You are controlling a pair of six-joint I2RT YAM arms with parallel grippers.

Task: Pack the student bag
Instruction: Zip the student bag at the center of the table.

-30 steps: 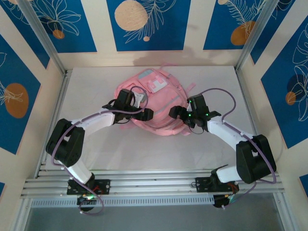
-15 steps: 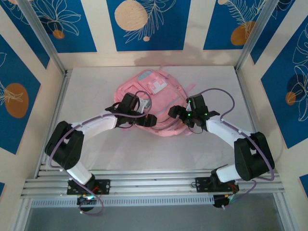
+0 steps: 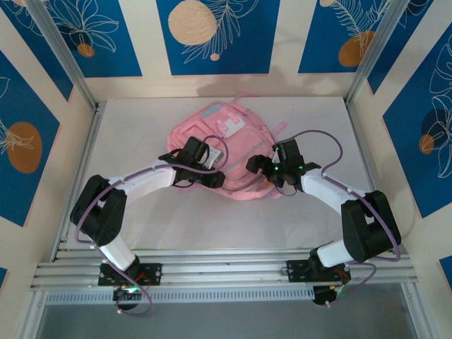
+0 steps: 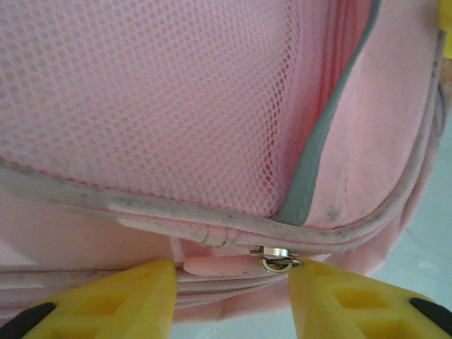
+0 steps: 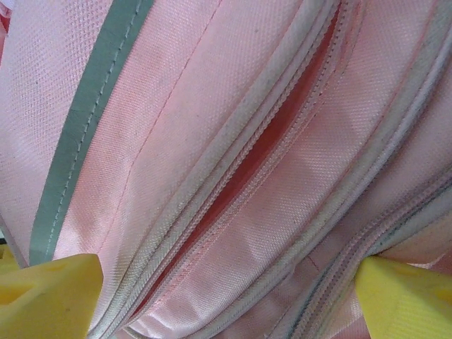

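The student bag [image 3: 233, 138], pink with grey trim and a white patch, lies at the middle of the table. My left gripper [image 3: 215, 178] is at its near left edge. In the left wrist view its jaws are open and stand close on either side of a pink zipper pull [image 4: 219, 265] and metal slider [image 4: 277, 258] on the bag [image 4: 141, 106]. The right-hand finger [image 4: 346, 296] touches the slider ring. My right gripper [image 3: 256, 167] presses on the bag's near right side, open wide. Its fingers [image 5: 49, 289] straddle bag fabric [image 5: 176, 92] beside a partly open zipper [image 5: 275, 141].
The white table [image 3: 141, 127] is walled by metal frame posts [image 3: 63, 56] and blue patterned panels. A pink strap [image 3: 279, 131] trails off the bag's right side. Bare tabletop [image 3: 219, 226] lies between the bag and the arm bases.
My left gripper has shifted slightly toward the arm bases and its jaws have narrowed around the zipper pull. The right gripper has barely moved.
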